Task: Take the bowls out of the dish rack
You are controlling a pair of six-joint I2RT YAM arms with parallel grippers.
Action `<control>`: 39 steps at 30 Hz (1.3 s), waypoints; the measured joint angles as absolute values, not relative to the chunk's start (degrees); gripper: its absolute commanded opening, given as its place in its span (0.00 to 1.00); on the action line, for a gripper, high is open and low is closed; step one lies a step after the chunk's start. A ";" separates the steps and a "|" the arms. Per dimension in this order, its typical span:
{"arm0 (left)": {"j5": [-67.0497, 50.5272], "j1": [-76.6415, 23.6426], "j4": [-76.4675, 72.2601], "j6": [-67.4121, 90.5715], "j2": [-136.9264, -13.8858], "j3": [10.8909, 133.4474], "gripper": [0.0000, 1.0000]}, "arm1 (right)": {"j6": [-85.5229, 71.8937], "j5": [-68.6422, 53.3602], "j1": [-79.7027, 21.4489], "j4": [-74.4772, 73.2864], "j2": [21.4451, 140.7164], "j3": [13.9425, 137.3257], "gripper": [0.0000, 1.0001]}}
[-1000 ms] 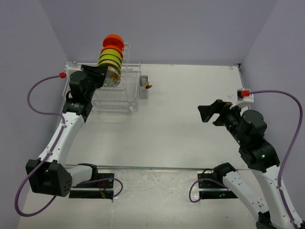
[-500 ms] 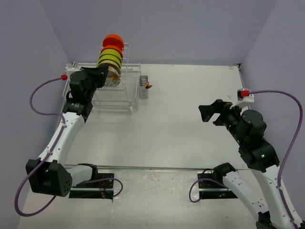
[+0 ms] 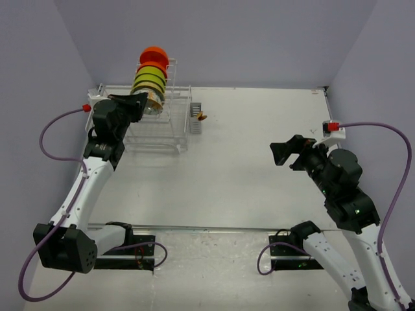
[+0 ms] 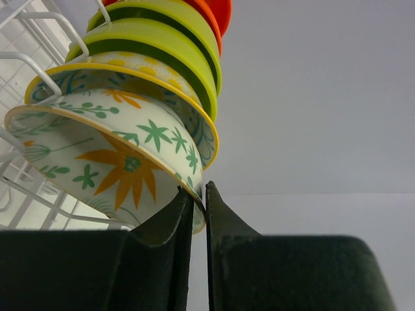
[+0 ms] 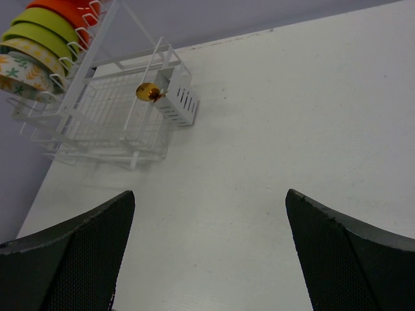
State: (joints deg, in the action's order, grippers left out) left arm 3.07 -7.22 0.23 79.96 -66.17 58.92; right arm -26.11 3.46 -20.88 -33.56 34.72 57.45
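Tightens left end effector point(image 4: 200, 194) onto nearest floral bowl point(image 4: 110, 162) rim; keeps right end effector point(image 5: 209, 197) spread; shows six bowls point(image 4: 162, 45) in rack point(image 5: 110, 123).

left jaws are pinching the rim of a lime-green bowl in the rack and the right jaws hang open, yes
No: the left wrist view shows the left gripper with its jaws pinching the rim of the flowered white bowl, not a lime-green one. The rest is right.

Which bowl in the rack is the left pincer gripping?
The frontmost bowl, white with an orange flower: the left pincer pinches its rim. The lime-green bowls and orange-red bowls behind it are untouched.
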 measured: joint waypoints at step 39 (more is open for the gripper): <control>-1.98 -9.82 -3.31 66.96 -52.93 55.44 0.00 | -25.96 1.50 -20.88 -29.30 43.16 58.78 0.99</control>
State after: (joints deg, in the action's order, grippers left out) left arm -1.98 -9.82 -3.31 66.96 -52.93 55.44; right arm -25.96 1.50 -20.88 -29.30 43.16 58.78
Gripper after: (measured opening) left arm 0.045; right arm 0.987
